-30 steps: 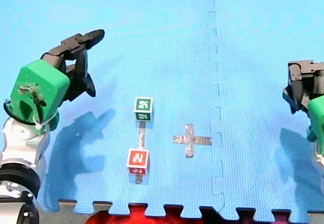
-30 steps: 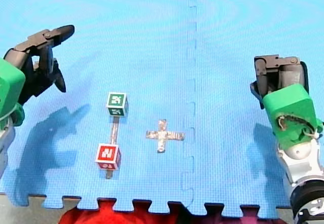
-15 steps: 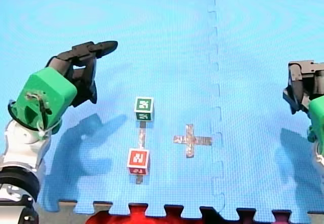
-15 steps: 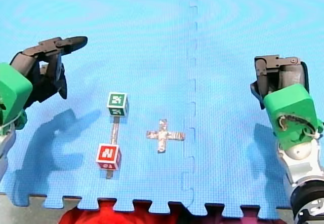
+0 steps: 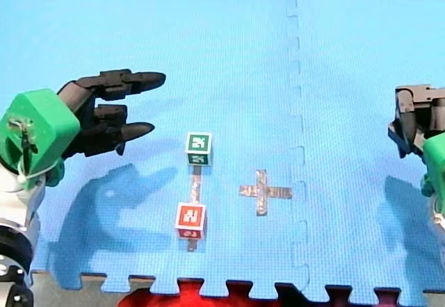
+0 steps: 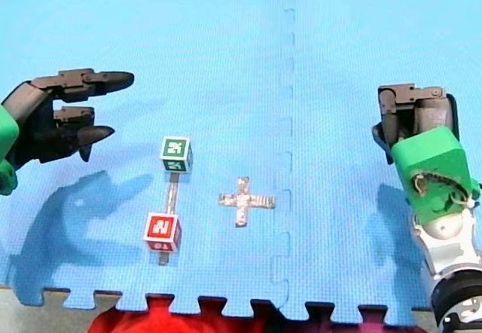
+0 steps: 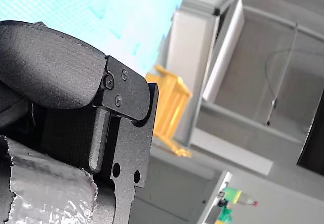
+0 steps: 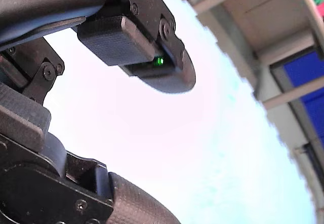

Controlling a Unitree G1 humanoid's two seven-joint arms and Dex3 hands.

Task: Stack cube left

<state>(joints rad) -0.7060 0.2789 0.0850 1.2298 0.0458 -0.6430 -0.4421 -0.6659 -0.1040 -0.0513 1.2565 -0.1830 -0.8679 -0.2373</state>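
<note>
I'm holding the left hand (image 5: 104, 116) above the blue foam puzzle mat (image 5: 229, 50), left of the green lettered cube (image 5: 198, 148), fingers uncurled and gripping nothing. The right hand (image 6: 413, 114) is hanging by the mat's right side, curled and empty. The red lettered cube (image 5: 190, 221) is sitting nearer me, beside a silver tape cross (image 5: 263, 192).
</note>
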